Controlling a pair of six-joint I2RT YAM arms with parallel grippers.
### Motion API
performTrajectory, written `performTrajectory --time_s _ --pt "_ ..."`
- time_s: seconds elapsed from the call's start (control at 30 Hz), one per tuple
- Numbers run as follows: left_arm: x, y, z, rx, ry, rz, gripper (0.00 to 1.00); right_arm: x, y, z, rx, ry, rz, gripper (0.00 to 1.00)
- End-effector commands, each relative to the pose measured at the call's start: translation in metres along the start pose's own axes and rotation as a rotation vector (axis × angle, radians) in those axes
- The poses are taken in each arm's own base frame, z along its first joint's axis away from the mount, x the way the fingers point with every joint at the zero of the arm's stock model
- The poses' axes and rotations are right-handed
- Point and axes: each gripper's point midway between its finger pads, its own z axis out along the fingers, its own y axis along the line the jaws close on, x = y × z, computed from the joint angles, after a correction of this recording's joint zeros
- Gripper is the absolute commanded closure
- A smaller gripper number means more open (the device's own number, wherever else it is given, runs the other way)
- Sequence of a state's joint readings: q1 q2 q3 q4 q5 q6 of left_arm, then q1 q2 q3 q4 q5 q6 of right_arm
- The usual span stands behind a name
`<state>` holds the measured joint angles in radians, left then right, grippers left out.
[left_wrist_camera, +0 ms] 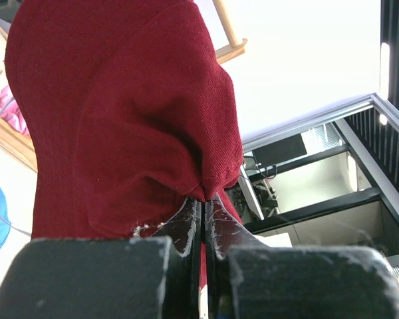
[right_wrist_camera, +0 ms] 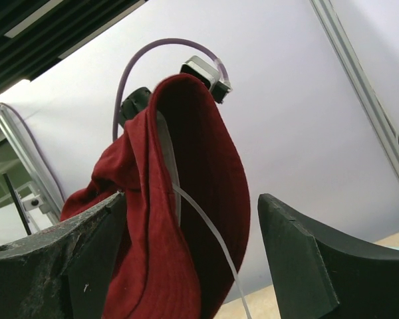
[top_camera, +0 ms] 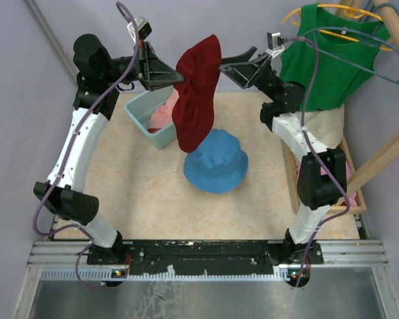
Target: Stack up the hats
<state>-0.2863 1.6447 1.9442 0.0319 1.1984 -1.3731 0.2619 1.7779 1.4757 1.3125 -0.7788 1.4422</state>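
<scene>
Left fingers (left_wrist_camera: pixel 183 229) being pressed together on edge of dark red hat (top_camera: pixel 196 93); hat being held aloft, hanging down. Right fingers (right_wrist_camera: pixel 306 256) being held apart, hat fabric draped against one, unpinched. Blue hat (top_camera: pixel 216 166) being overhung by dangling hem, on table (top_camera: pixel 146 199) below. Pink hat (top_camera: pixel 161 118) being contained in teal basket (top_camera: pixel 141 106), under left fingers.

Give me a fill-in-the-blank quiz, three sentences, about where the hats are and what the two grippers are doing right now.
1. The left gripper pinches the dark red hat, while the right gripper beside it stands ___.
2. The dark red hat hangs above the blue hat, which rests on the ___.
3. The teal basket holding the pink hat stands on the robot's ___ side.
Missing words: open; table; left.
</scene>
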Motion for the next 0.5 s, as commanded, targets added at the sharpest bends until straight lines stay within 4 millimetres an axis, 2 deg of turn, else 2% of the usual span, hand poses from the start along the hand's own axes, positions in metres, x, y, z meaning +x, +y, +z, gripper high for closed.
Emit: performTrajectory --time_s 0.0,0.17,0.47 --pt "0.006 -0.013 -0.002 0.028 0.011 0.060 1.00 -0.009 0.033 0.011 -0.085 -0.029 -0.061 0.20" --pt "0.004 -0.003 -0.002 0.018 0.001 0.056 1.00 -0.006 0.038 0.008 -0.083 -0.026 -0.052 0.21" --pt "-0.001 0.011 0.000 0.005 -0.014 0.056 1.00 0.008 0.040 -0.005 -0.064 -0.020 -0.010 0.28"
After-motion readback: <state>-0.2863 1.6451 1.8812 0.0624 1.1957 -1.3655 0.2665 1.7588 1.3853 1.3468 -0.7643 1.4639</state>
